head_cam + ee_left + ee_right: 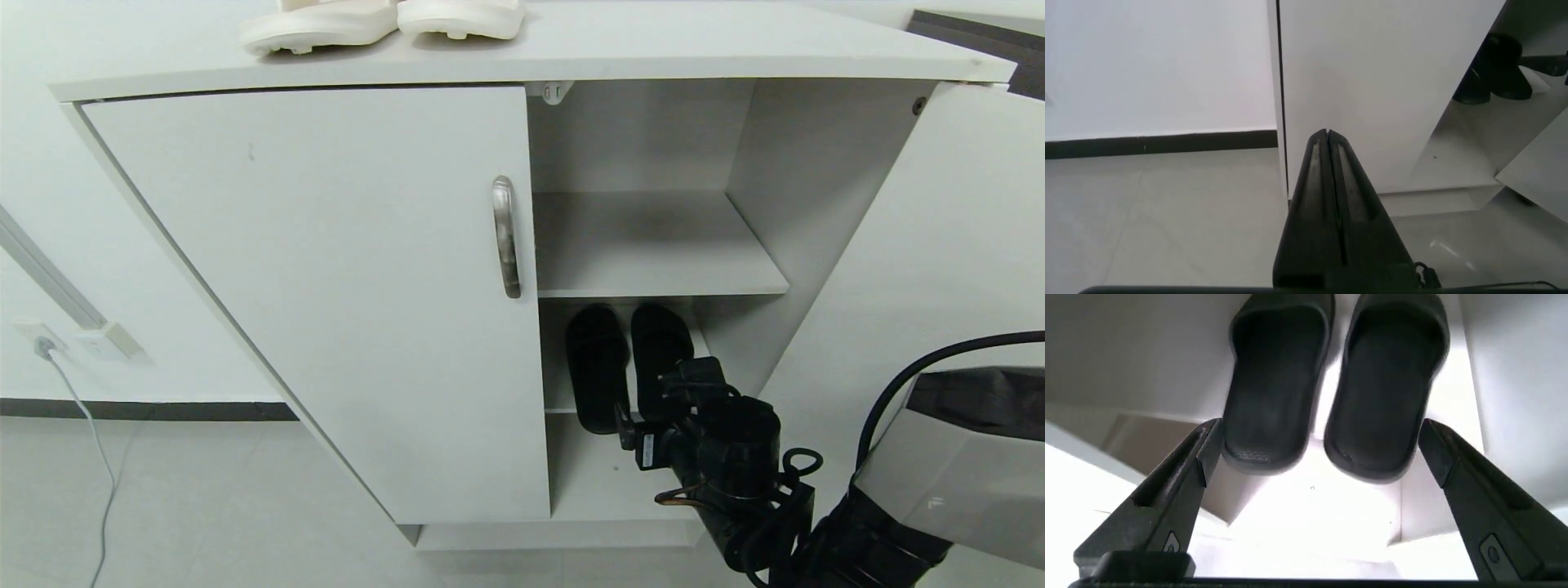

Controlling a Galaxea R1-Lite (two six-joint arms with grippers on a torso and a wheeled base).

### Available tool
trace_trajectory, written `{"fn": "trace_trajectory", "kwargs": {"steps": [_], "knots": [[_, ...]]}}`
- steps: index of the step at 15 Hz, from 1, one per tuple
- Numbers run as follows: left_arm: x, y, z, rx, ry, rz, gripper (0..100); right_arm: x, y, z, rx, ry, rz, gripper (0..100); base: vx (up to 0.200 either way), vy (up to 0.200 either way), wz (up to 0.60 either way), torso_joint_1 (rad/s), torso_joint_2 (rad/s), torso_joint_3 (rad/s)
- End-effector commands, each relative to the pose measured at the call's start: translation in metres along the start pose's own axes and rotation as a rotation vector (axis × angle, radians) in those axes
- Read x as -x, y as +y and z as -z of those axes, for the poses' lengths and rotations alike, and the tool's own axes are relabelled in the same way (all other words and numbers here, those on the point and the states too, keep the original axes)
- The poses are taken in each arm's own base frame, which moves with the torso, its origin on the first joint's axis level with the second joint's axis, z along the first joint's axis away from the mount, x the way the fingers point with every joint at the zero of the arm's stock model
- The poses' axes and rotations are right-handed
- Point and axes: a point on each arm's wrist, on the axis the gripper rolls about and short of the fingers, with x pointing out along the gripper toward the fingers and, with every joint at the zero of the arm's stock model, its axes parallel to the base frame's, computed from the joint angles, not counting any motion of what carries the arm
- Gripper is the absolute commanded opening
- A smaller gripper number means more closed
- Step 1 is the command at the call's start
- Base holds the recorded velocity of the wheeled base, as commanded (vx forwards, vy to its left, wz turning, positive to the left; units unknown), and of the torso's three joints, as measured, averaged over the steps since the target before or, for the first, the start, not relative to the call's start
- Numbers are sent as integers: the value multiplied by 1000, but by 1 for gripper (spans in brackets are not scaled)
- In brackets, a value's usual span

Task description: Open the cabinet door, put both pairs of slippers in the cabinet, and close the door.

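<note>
The cabinet [653,65] stood with its left door [326,286] closed, its handle [506,237] along the inner edge. The right door [939,245] was swung wide, exposing the full right compartment. The middle shelf [653,245] was bare, with open room between the closed door's edge and the right side wall. The bottom panel [588,482] below the lower shelf was also bare.

The black slippers [596,359] lay side by side on the lower shelf, toes inward, with their heels projecting slightly past the shelf's front edge. The white slippers [384,20] rested on the cabinet top, above the closed door and at its front edge.

The right gripper [1320,433] was positioned at the open compartment, directly in front of the black slippers' heels. Its fingers [1180,482] were spread wide, but narrower than the pair together. They held nothing and touched neither slipper.

The left gripper [1327,135] hung low over the floor [1167,212], pointed at the cabinet's outer left corner and well apart from it. Its fingers were pressed together with no visible gap and nothing between them.

A wall socket with cable [37,343] sat on the wall to the left of the cabinet.
</note>
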Motion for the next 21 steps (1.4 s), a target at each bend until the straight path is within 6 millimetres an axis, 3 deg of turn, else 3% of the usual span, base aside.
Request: {"fn": "trace_trajectory", "kwargs": {"steps": [1, 4, 21], "knots": [[0, 0, 0, 0, 1, -1, 0, 1, 1, 1, 1, 2, -3, 100, -200, 0, 0, 2, 2, 2], [0, 0, 0, 2, 1, -1, 0, 1, 0, 1, 1, 2, -3, 100, -200, 0, 0, 1, -2, 9], [0, 0, 0, 0, 1, 3, 0, 2, -1, 1, -3, -14, -3, 100, 0, 0, 0, 1, 0, 6]]}}
